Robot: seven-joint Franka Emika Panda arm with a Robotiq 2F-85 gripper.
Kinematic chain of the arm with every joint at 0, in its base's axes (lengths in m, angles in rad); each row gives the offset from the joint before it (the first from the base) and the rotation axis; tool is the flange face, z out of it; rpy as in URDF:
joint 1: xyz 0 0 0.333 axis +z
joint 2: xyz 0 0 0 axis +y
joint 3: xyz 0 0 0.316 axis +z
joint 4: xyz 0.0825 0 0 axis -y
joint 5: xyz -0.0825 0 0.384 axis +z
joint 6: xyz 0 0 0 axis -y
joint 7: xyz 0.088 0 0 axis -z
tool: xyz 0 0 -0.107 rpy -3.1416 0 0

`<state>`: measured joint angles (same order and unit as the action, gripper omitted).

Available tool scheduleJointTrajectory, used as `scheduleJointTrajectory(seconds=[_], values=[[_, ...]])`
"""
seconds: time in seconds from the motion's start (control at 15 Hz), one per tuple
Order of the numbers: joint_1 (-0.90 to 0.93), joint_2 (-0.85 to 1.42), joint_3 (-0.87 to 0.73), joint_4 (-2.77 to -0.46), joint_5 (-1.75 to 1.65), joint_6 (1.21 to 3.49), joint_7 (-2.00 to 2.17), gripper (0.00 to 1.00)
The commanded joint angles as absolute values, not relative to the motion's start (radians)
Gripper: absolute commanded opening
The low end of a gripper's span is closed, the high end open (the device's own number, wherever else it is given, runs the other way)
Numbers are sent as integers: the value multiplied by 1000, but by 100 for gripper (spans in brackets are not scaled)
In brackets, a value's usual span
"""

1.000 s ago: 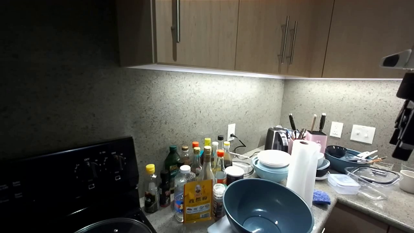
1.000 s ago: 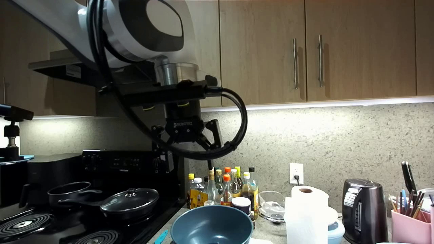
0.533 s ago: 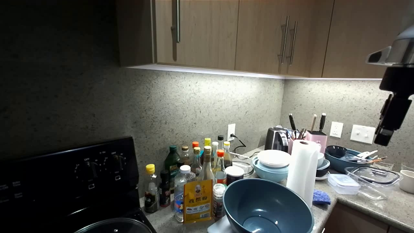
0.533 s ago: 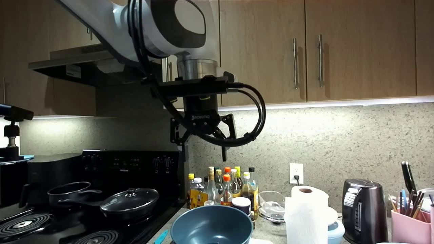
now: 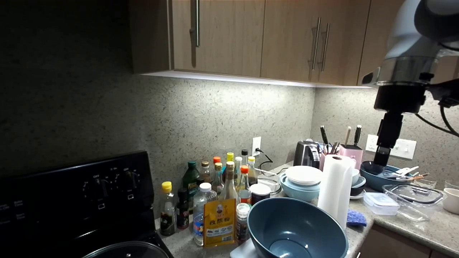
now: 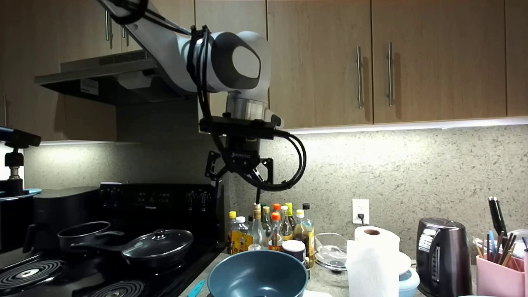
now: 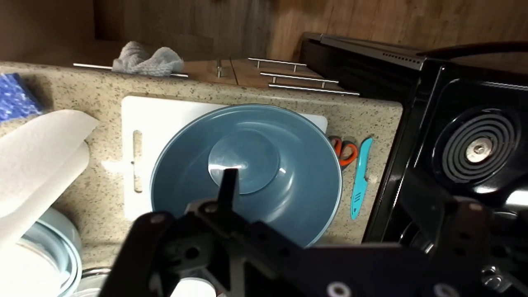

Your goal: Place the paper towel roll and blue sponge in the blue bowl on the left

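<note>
Gripper (image 6: pixel 238 190) spread wide; roll (image 6: pixel 372 264) and sponge (image 5: pixel 356 218) outside the bowl (image 6: pixel 258 270)

The gripper hangs left of centre in an exterior view, fingers set well apart and holding nothing. Below it, well apart, the blue-grey bowl sits along the bottom of the frame. The wrist view looks down into the bowl, which fills the centre and rests on a white board (image 7: pixel 140 109); the gripper's dark parts cover its lower edge.

The white roll stands upright at the lower right in both exterior views. It hides some of the pale stacked bowls (image 6: pixel 407 284) and, in an exterior view, part of the sponge. In the wrist view the sponge, mottled blue, is cut off by the left edge, high in the frame; the roll is just below it. Whether they touch, I cannot tell. A strip of counter (image 7: pixel 105 206) separates roll and board.

Bottles (image 6: pixel 280 231) crowd behind the bowl in an exterior view, and a dark kettle (image 6: pixel 443 258) stands at far right. A yellow packet (image 5: pixel 219 224) leans among the bottles, left of the bowl. In the wrist view, orange-handled scissors (image 7: pixel 349 153) lie at the bowl's right rim, with a turquoise knife (image 7: pixel 360 183) near them and the black stove (image 7: pixel 503 95) beyond. A grey cloth (image 7: pixel 148 62) hangs at upper left.
</note>
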<state>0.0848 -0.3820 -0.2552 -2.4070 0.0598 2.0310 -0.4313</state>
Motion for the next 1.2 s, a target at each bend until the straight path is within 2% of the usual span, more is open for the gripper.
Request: scheduleJointTrajectory(seconds=[0.0,1.13], values=[[50,-298,-246,-2367,141,2025,-458,100],[-73,-239,-245,-2377,144,2071,-392,100]])
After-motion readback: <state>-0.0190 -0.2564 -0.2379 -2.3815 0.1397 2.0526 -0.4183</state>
